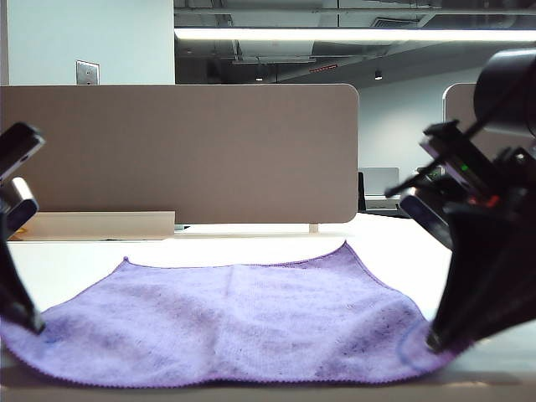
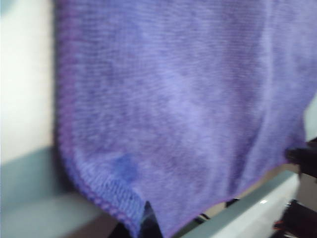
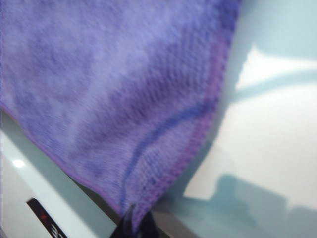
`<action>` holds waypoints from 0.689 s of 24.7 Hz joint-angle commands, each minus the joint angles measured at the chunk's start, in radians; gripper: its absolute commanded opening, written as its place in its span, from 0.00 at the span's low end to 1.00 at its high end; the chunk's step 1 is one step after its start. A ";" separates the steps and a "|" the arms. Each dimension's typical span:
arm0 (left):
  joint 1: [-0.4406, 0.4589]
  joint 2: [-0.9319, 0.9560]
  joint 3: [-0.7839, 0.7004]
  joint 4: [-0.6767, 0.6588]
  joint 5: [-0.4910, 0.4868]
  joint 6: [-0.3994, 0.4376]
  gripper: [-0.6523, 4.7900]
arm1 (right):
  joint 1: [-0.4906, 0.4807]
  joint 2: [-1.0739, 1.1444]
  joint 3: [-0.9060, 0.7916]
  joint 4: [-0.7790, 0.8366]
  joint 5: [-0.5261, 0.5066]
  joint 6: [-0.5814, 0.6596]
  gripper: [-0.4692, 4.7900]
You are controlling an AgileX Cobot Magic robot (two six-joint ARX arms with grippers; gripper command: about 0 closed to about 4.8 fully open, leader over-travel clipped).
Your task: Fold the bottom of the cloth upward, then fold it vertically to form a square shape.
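We see the cloth (image 1: 243,322) soft, light, floppy; left gripper (image 1: 29,322) and right gripper (image 1: 435,339) jaws pinched closed on its near corners, the right holds.

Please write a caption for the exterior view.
Left gripper and right gripper pinch the purple cloth at its near corners.

Open-plan office. Beige desk partition (image 1: 180,155) behind a white table (image 1: 251,247). Strip light (image 1: 352,35) and exposed ceiling ducts (image 1: 276,54) overhead.
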 commanded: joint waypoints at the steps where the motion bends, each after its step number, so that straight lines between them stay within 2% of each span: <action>1: 0.001 -0.004 0.012 0.040 0.033 -0.034 0.11 | 0.000 -0.002 0.032 0.009 -0.014 0.015 0.08; 12: 0.002 -0.004 0.172 0.045 -0.079 -0.064 0.11 | -0.009 -0.003 0.195 0.016 0.010 0.055 0.08; 17: 0.002 0.002 0.214 0.109 -0.196 -0.110 0.11 | -0.045 0.031 0.305 0.019 0.054 0.074 0.08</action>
